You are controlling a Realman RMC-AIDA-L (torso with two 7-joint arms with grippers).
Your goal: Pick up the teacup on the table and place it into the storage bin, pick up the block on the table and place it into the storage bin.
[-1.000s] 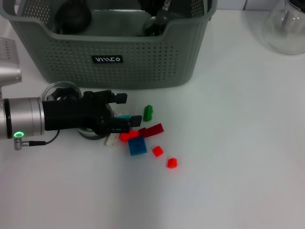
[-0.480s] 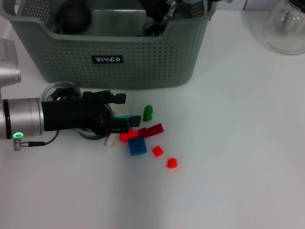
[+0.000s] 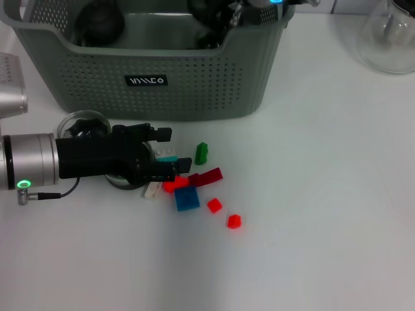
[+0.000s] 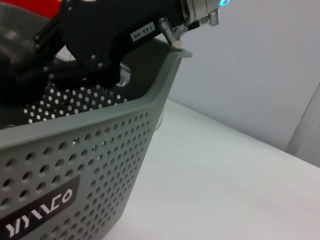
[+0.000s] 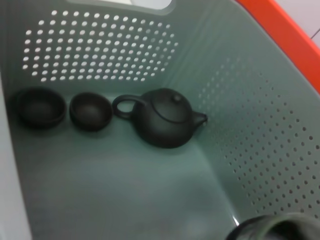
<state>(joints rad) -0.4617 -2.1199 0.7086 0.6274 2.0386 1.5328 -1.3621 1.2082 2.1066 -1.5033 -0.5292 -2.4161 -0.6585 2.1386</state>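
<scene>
Now my left gripper (image 3: 165, 154), jaws apart, hovers above the light, rigid blocks (image 3: 187, 198); I'd pinch one's flat sides.

Grey-green storage bin (image 3: 194, 91) — perforated walls

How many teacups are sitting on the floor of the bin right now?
2. One cup sits beside the teapot handle, and the other cup is just beyond it, both on the bin floor. A dark rim close to the camera may be a third.
</scene>
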